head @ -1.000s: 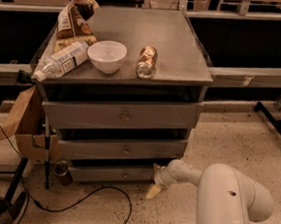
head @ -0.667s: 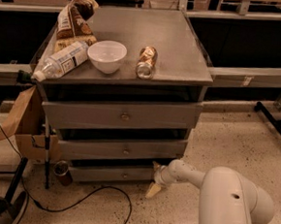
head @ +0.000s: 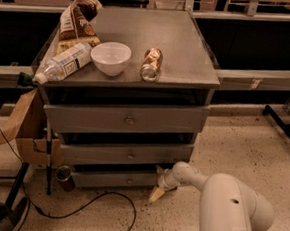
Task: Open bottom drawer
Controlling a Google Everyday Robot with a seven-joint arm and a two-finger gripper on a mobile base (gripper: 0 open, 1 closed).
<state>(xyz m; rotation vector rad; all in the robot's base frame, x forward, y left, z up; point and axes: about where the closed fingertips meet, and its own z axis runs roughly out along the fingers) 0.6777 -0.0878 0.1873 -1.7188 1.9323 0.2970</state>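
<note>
The bottom drawer (head: 115, 179) is the slimmest grey front, lowest in the grey metal cabinet, with a tiny round knob (head: 129, 181) at its centre. It sits nearly flush with the cabinet, with a thin dark gap above it. My gripper (head: 157, 186) is low near the floor at the right end of this drawer's front, right of the knob. My white arm (head: 228, 204) reaches to it from the lower right.
On the cabinet top (head: 185, 50) are a white bowl (head: 111, 58), a lying can (head: 151, 64), a plastic bottle (head: 64, 62) and a brown snack bag (head: 74, 21). A cardboard box (head: 26, 128) hangs at the left. A cup (head: 65, 176) and a black cable (head: 93, 203) lie on the floor.
The arm's large link has shifted very slightly. The gripper stays at the right end of the bottom drawer, and the drawer has not visibly moved.
</note>
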